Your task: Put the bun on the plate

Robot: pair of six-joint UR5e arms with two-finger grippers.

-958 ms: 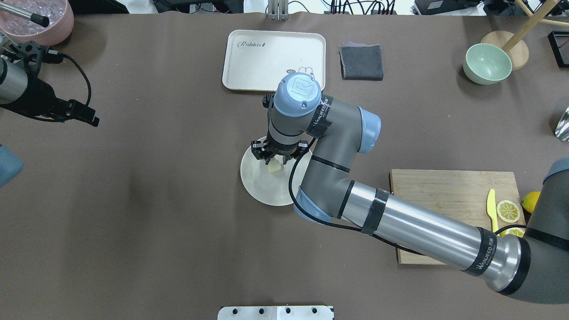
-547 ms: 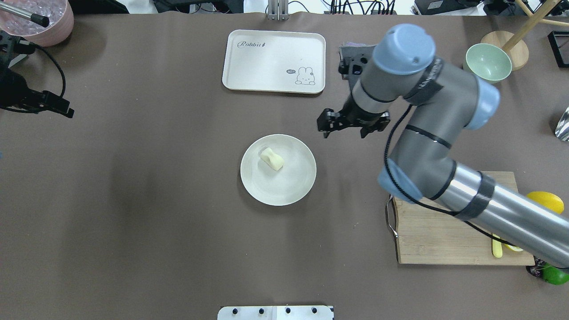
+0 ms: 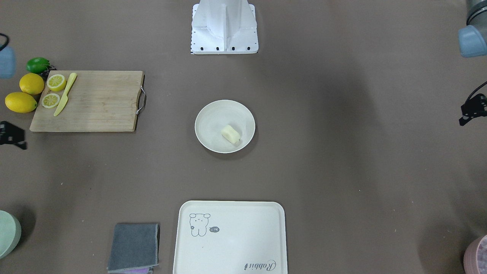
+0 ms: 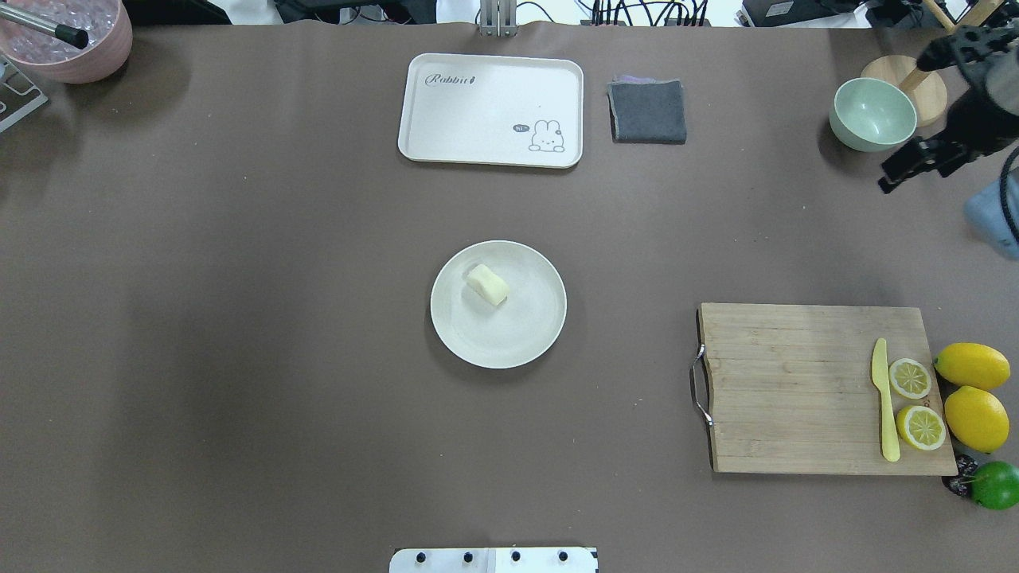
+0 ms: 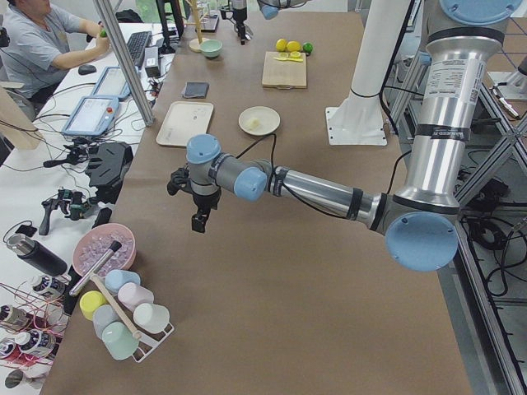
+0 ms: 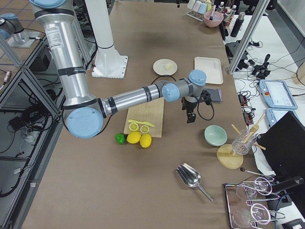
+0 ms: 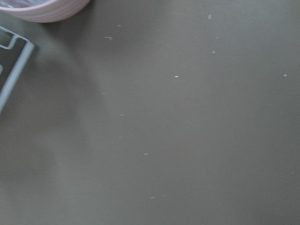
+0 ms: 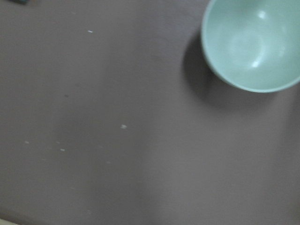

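Note:
The bun (image 4: 487,284), a small pale cream lump, lies on the round off-white plate (image 4: 517,338) at mid-table, near the plate's middle; it also shows as the bun (image 3: 230,134) on the plate (image 3: 213,114). Nothing holds it. My right gripper (image 4: 915,163) hangs high at the right edge beside the green bowl, one finger splayed wide of the wrist, nothing in it. Only a black part of my left gripper (image 3: 471,109) shows at the table's other end, far from the plate, and it is open and empty.
A cream tray (image 4: 491,110) with a drawing and a grey cloth (image 4: 647,111) lie beyond the plate. A green bowl (image 4: 872,114), a wooden board (image 4: 796,382) with knife and lemon slices, and lemons (image 4: 971,366) fill the right side. A pink bowl (image 4: 68,36) sits far left.
My right arm left the bun on the plate and swung back from over it to the far right edge. My left arm slid out past the overhead view's left edge.

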